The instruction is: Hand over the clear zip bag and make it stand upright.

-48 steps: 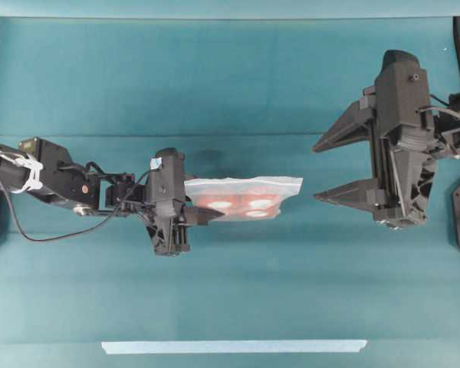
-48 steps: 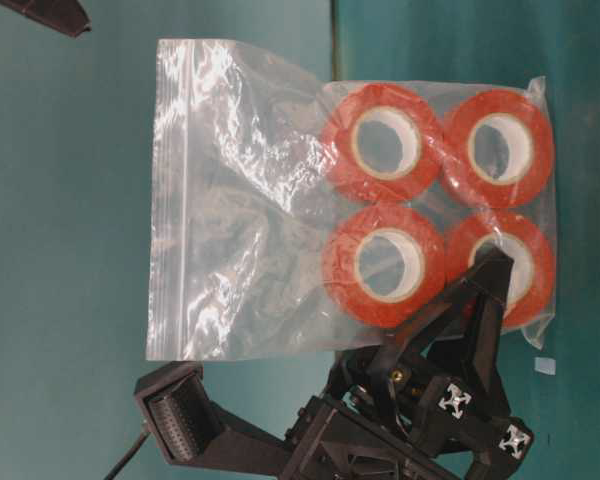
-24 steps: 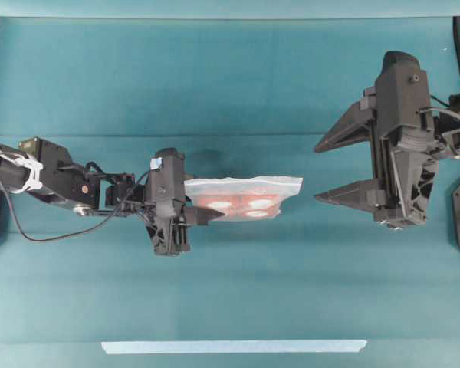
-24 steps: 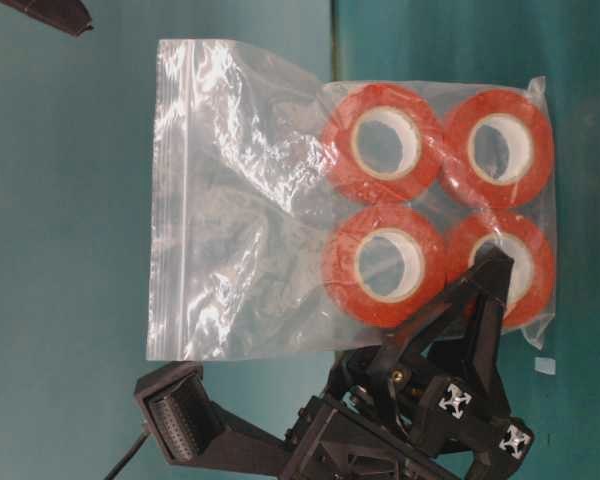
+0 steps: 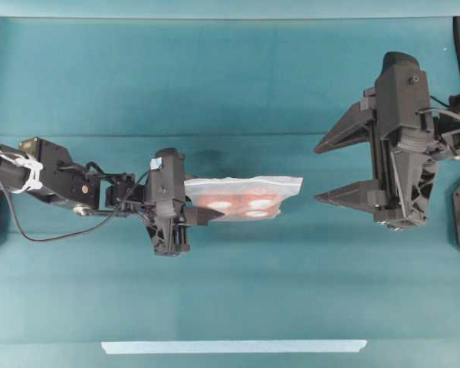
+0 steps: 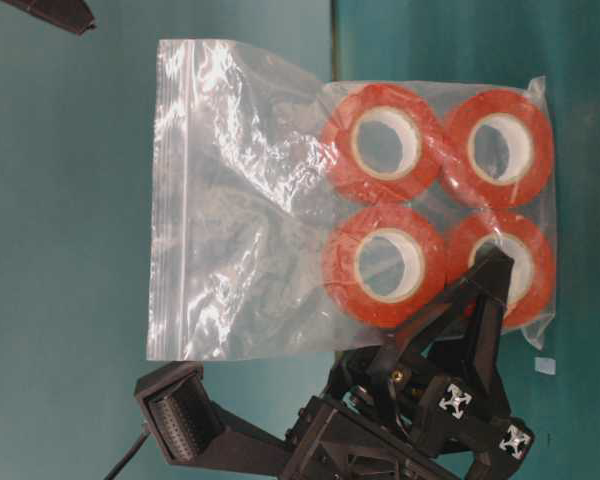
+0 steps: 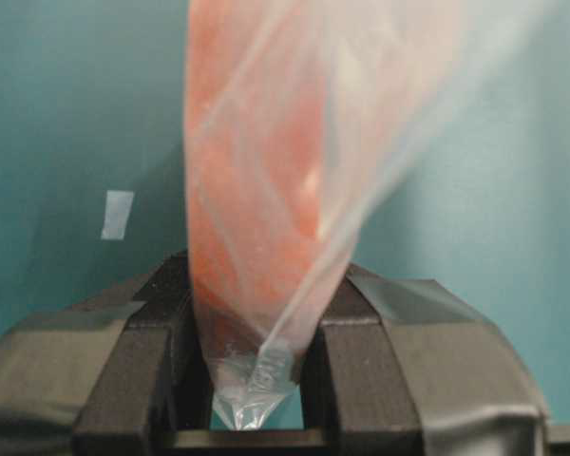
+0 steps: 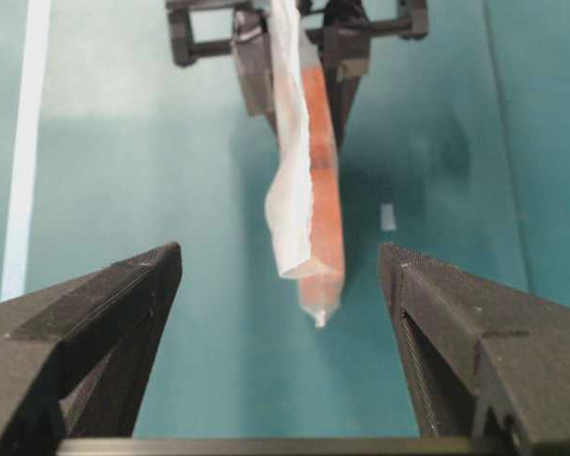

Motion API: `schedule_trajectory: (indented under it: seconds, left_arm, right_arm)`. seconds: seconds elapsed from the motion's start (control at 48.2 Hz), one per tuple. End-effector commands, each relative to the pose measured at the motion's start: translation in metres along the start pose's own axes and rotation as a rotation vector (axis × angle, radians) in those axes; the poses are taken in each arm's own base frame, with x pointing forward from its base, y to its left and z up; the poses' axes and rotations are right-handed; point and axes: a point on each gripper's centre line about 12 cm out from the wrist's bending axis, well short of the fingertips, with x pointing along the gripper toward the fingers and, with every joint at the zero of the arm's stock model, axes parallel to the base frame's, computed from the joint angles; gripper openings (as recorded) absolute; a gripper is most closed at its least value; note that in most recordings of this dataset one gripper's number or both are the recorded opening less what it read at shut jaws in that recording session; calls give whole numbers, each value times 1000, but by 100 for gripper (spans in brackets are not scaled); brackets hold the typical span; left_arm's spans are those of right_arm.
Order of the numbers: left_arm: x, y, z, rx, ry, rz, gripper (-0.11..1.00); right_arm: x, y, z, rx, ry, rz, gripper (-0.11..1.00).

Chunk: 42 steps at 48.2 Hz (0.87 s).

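Observation:
My left gripper [image 5: 202, 204] is shut on one long side of the clear zip bag [image 5: 244, 198], which sticks out to the right, edge-on to the overhead view. In the table-level view the bag [image 6: 245, 200] is crinkly, with orange-red tape rolls [image 6: 382, 142] bunched along one short edge and the zip strip [image 6: 164, 200] along the opposite one. The left wrist view shows the bag's corner [image 7: 252, 380] pinched between the left gripper's [image 7: 256, 332] fingers. My right gripper [image 5: 317, 172] stands wide open, facing the bag's free end [image 8: 318, 285] a short way off, and is empty [image 8: 280, 261].
The teal table [image 5: 230, 92] carries a long pale tape strip [image 5: 234, 346] near its front edge. A small pale tape patch [image 8: 388, 217] lies on the cloth beside the bag's shadow.

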Motion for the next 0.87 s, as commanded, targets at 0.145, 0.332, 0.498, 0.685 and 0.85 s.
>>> schedule_trajectory:
  seconds: [0.145, 0.332, 0.498, 0.685, 0.85]
  left_arm:
    - [-1, -2, 2, 2, -4, -4, 21]
    - [-1, -2, 1, 1, 2, -4, 21]
    - [-1, -2, 0, 3, 11, -3, 21]
    - [-1, -2, 0, 4, 11, -4, 21]
    - [-1, -2, 0, 3, 11, -3, 21]
  right_arm:
    - [-4, 1, 4, 8, -26, 3, 89]
    - [-4, 2, 3, 8, -23, 5, 89]
    - [-4, 2, 3, 9, -23, 5, 89]
    - [-3, 2, 2, 10, -20, 4, 89]
    - [-3, 2, 2, 8, -20, 4, 89]
